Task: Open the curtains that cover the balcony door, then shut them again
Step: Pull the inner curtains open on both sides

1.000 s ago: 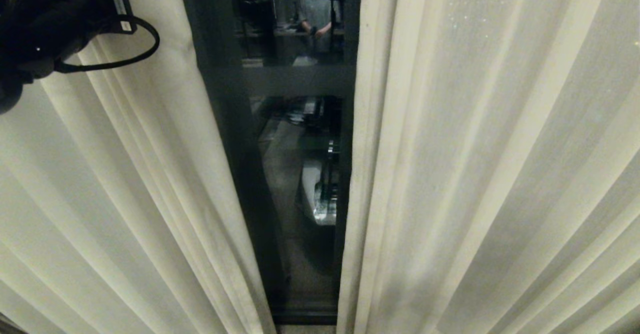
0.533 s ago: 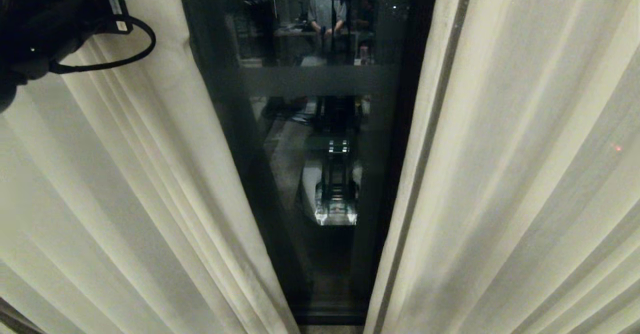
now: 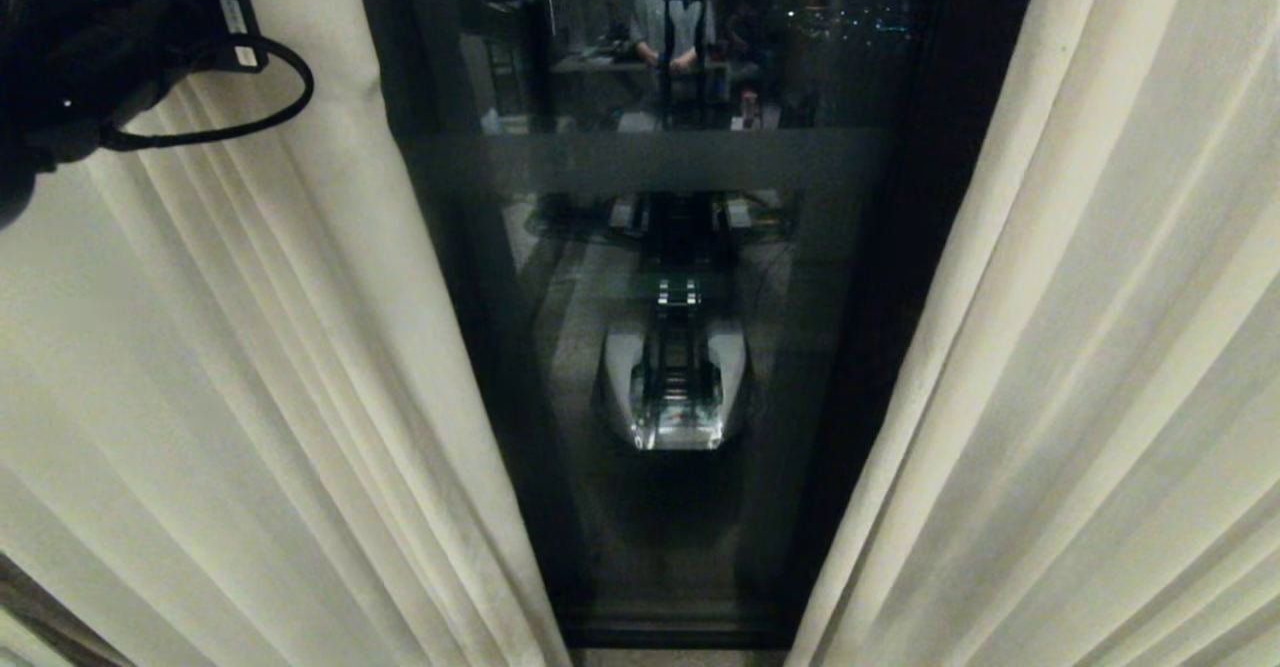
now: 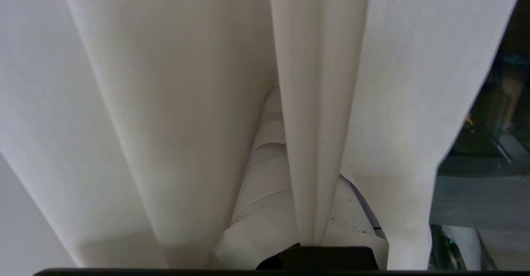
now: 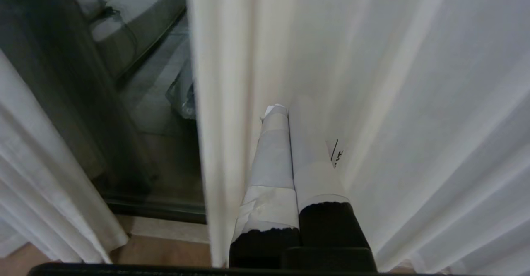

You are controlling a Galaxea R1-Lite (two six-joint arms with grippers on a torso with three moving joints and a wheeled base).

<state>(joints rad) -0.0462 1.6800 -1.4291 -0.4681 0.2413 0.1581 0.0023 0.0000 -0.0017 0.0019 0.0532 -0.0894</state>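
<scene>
Curtains (image 3: 250, 377) hang parted to either side of the dark-framed balcony door (image 3: 680, 277), whose glass shows between them. The left gripper (image 4: 308, 210) is clamped on a fold of the left panel; the right gripper (image 5: 290, 143), fingers together, rests against the right panel (image 3: 1080, 347).

Left arm (image 3: 60, 57): black, bulky wrist housing, small white labels on a black box, thin black cable looping out beside it. Left gripper (image 4: 308, 210) fingers (image 4: 265, 176): wrapped in pale grey-white tape in banded layers, black base. Right gripper (image 5: 290, 143) fingers (image 5: 271, 164): same taped wrap over black bases, a small black handwritten mark on one.
</scene>
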